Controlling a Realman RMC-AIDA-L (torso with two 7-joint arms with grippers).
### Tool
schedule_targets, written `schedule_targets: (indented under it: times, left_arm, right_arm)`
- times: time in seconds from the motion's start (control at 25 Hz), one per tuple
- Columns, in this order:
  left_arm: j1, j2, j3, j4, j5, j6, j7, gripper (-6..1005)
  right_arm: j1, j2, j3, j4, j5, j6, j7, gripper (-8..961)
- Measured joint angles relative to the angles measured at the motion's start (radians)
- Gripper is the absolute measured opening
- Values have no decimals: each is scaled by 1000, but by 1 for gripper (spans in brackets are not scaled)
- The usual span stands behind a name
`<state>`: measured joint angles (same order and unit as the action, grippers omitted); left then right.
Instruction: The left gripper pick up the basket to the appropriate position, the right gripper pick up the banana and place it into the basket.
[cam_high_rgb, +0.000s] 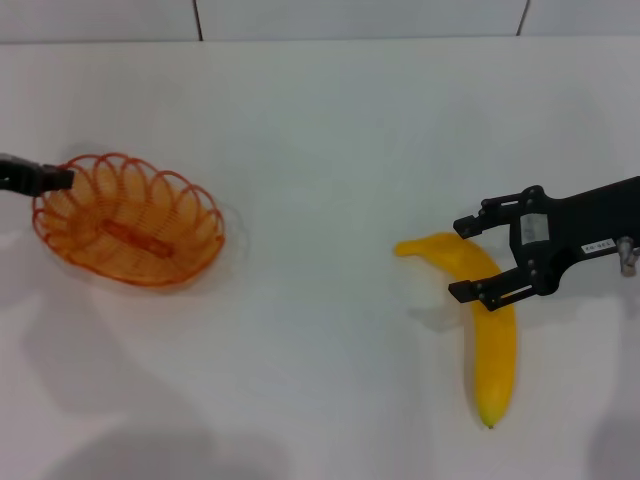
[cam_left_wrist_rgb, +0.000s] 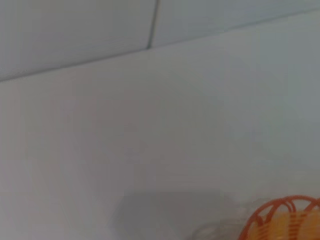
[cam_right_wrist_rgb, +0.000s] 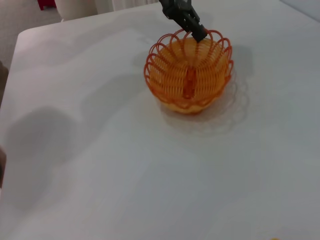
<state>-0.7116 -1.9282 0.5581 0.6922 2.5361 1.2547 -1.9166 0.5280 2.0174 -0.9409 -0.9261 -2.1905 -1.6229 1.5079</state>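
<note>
- The right end effector (cam_high_rgb: 463, 258) hangs with its two fingers spread wide, one finger on each side of the upper curve of the banana (cam_high_rgb: 488, 330); whether the pads actually touch the peel I cannot tell.
- Its black forearm reaches in from the right edge of the head view, low over the worktop (cam_high_rgb: 320, 150).
- The banana lies flat on the white worktop on the robot's right, its stem end pointing toward the middle of the worktop and its long body running toward the robot.
- The left end effector (cam_high_rgb: 58, 178) is at the far left rim of the basket (cam_high_rgb: 128, 232); in the right wrist view its dark tip (cam_right_wrist_rgb: 196, 31) sits right at the scalloped wire edge, and the fingers look pinched on that rim.
- The basket, orange and oval, rests on the robot's left side of the worktop, well apart from the banana, and holds nothing.
- In the left wrist view only a corner of the basket (cam_left_wrist_rgb: 285, 220) shows, with bare worktop (cam_left_wrist_rgb: 150, 140) beyond it.
</note>
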Motion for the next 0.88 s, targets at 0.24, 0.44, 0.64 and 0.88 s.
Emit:
schedule_targets:
  times: [0.24, 0.44, 0.64, 0.88]
  left_arm:
    - [8, 3, -5, 2, -100, 40, 34, 126]
    - [21, 4, -10, 2, -174, 44, 59, 109]
    - [41, -5, -10, -7, -264, 39, 84, 108]
    - [48, -50, -10, -9, -284, 23, 103, 95]
  right_arm:
    - [-1, 0, 1, 0, 0, 2, 0, 861]
    - [1, 0, 1, 0, 0, 2, 0, 861]
    - [1, 0, 1, -1, 0, 4, 0, 861]
    - [1, -1, -2, -1, 0, 5, 0, 861]
